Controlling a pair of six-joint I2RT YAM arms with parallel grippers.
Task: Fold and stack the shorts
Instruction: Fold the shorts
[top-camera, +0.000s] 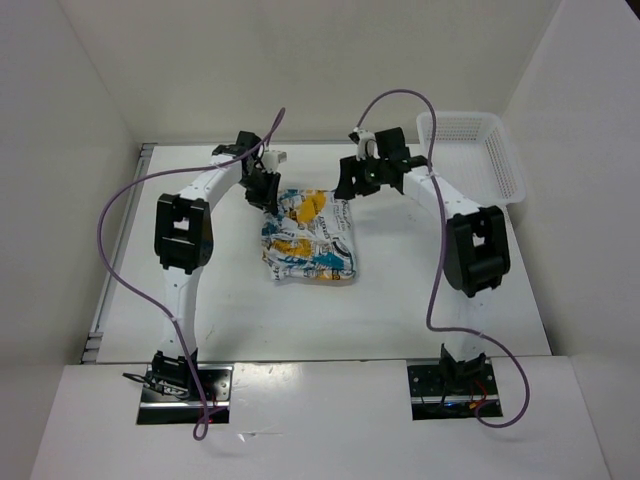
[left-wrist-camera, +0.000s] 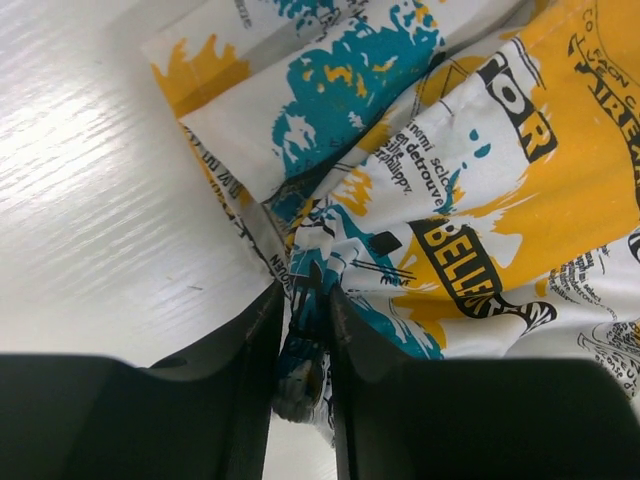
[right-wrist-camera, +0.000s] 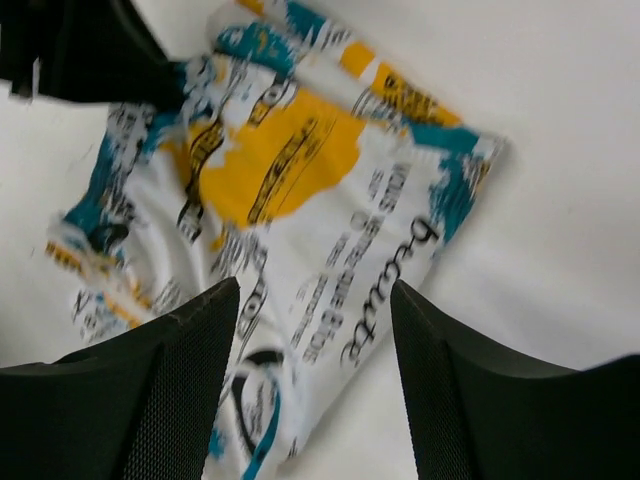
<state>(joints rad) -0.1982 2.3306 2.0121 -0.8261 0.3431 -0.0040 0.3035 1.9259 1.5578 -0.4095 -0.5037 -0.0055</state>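
White cloth, busy teal, orange and black print: the shorts (top-camera: 308, 238) lay doubled into a compact, uneven packet on the tabletop (top-camera: 420, 300), well apart from the mesh basket (top-camera: 512, 178) and nearer the arm bases than it. Layers overlapped, edges were not squared, and creases ran across the top.

Left jaws sat at the packet's edge farthest from the basket, nearly closed, with a thin ridge of cloth pinched between the black fingers (left-wrist-camera: 250, 340). Right jaws hung above the packet's basket-side corner, spread wide, nothing between them.

Judgement: a fold looked in hand, not finished.
- The pinch seemed to catch more than one layer. If it let go, a straight lift would be best, so no cloth trailed up and undid the fold.
- If it carried the edge toward the basket side, a low, slow sweep would keep the layers aligned.
- The free right jaws could pin the basket-side corner first, so the packet would not slide on the smooth tabletop.
- Risk: the bunched ridge snagging on a finger.
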